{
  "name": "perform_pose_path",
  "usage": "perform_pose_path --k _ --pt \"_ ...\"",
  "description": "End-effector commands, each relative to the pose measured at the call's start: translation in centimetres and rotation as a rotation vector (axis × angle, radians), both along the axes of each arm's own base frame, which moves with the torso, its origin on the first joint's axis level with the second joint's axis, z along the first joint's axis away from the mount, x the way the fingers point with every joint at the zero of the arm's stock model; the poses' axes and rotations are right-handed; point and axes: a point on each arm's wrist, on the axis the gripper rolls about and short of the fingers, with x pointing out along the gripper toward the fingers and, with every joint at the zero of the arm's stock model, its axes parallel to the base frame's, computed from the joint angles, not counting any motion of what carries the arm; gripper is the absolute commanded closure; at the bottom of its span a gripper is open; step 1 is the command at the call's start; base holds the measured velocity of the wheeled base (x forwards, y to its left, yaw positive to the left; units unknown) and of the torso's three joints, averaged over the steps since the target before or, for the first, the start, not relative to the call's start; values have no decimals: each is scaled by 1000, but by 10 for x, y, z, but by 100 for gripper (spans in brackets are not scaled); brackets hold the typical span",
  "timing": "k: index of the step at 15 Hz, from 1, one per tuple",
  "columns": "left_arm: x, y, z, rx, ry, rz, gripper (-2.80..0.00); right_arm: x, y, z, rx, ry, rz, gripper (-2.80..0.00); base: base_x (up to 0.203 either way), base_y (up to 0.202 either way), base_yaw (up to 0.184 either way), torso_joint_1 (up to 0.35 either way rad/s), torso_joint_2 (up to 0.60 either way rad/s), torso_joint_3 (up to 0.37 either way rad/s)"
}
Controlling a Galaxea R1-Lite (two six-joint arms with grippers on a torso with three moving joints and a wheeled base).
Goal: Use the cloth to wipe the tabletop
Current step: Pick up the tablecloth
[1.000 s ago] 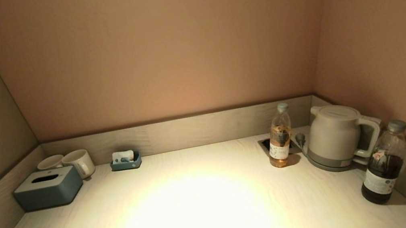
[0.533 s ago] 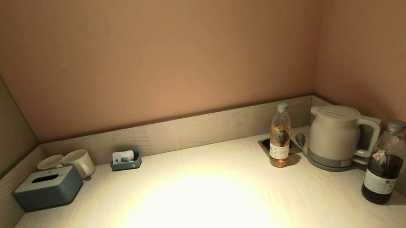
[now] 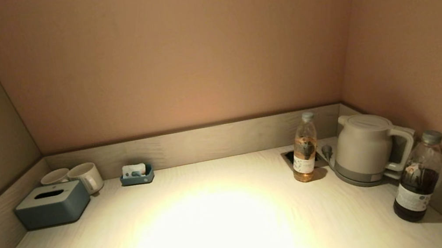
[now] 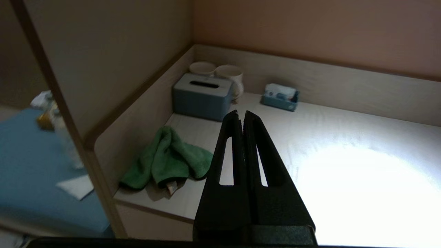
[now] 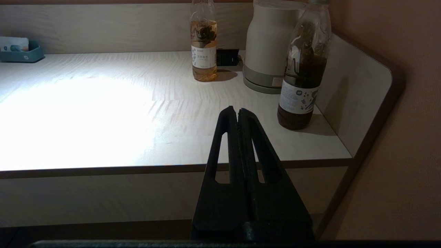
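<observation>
No movement since earlier; tea-filled bottle beside kettle.

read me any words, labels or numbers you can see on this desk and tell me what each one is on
Nothing can be read for certain.
Tea bottle: white label with small print, too small to read.
Dark drink bottle: white label with a round mark and small print, too blurred to read.
Kettle: small sticker on its base, illegible.
Packet in the blue tray: printing too blurred to read.
Green cloth: a tag at its edge, no legible text.
Tissue box and mugs: no text visible.
</observation>
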Motion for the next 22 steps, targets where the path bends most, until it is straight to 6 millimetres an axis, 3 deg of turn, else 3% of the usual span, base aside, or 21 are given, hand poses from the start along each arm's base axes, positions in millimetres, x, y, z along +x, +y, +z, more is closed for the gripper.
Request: perform_pose_path --k 1,4,6,12,15,17,20,22 --pt "76 4 8 -62 261 159 0 0 0 0 0 0 1 0 0 0 0 0 0 0" --pt "143 8 -9 -162 447 306 0 0 0 0 0 0 1 0 0 0 0 0 0 0" --pt "170 11 -23 -215 517 387 0 0 0 0 0 0 1 0 0 0 0 0 0 0" --pt "253 39 -114 -272 879 588 0 0 0 0 0 0 1 0 0 0 0 0 0 0" --pt "270 64 -141 -344 934 697 0 0 0 0 0 0 1 0 0 0 0 0 0 0" --pt "271 68 -143 -357 934 706 0 0 0 0 0 0 1 0 0 0 0 0 0 0" --pt "273 91 -139 -467 938 634 0 0 0 0 0 1 0 0 0 0 0 0 0 0" --pt "270 90 -132 -479 915 601 0 0 0 0 0 0 1 0 0 0 0 0 0 0"
